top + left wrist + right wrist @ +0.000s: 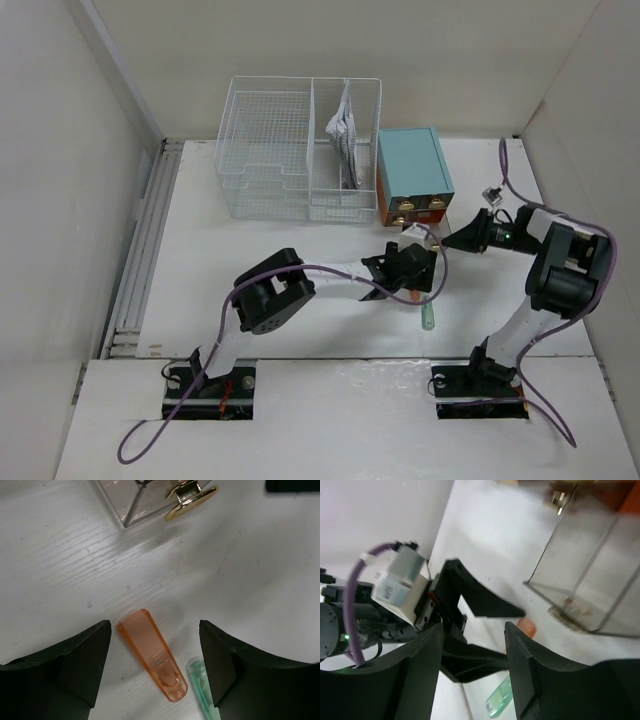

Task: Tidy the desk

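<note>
**Left tool (154, 645) hangs released astride an orange piece (156, 667); crowding is the risk.**
The bench (60, 555) lies just under its fingers. The orange piece lies slanted between them, so a squeeze may spin it, or nip the green piece (199, 687) just beside the right finger. The right tool (470, 655), also released and empty, faces it from near, so the two may knock. Ahead stands a clear drawer (125, 505) with a brass knob (192, 497); bare bench opens leftward.

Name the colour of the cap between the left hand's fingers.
Translucent orange cap; left wrist view best.
</note>
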`<move>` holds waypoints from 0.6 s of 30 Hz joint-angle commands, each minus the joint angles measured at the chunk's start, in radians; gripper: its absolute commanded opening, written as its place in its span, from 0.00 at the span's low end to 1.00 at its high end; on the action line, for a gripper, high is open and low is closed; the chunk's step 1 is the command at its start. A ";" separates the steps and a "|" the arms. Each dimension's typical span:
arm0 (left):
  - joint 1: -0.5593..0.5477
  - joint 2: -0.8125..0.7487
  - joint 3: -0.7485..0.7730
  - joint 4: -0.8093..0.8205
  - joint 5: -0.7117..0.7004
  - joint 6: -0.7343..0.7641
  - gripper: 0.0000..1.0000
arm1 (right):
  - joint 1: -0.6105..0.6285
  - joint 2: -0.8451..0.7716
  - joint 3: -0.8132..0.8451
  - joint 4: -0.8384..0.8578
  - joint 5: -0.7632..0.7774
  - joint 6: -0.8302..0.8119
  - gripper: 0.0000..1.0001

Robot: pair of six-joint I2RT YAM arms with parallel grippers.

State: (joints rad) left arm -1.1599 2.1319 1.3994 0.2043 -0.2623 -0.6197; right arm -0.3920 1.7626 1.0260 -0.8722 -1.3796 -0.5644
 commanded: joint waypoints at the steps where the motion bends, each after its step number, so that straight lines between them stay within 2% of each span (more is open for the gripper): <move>1: -0.017 0.040 0.121 -0.202 -0.070 0.021 0.68 | -0.083 0.086 0.126 -0.510 -0.137 -0.536 0.57; 5: -0.026 0.053 0.145 -0.308 -0.107 0.009 0.65 | -0.126 0.153 0.196 -0.510 -0.177 -0.502 0.56; 9: -0.026 0.030 0.125 -0.376 -0.146 -0.009 0.65 | -0.127 0.130 0.249 -0.510 -0.168 -0.502 0.56; 15: -0.026 0.017 0.115 -0.414 -0.155 -0.029 0.63 | -0.127 -0.067 0.365 -0.510 -0.109 -0.525 0.58; 18: -0.035 0.049 0.159 -0.453 -0.155 -0.029 0.60 | -0.127 -0.195 0.434 -0.510 -0.072 -0.574 0.66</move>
State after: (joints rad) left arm -1.1896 2.1696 1.5349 -0.0971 -0.4206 -0.6296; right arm -0.5224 1.7023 1.3773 -1.3167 -1.4425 -1.0447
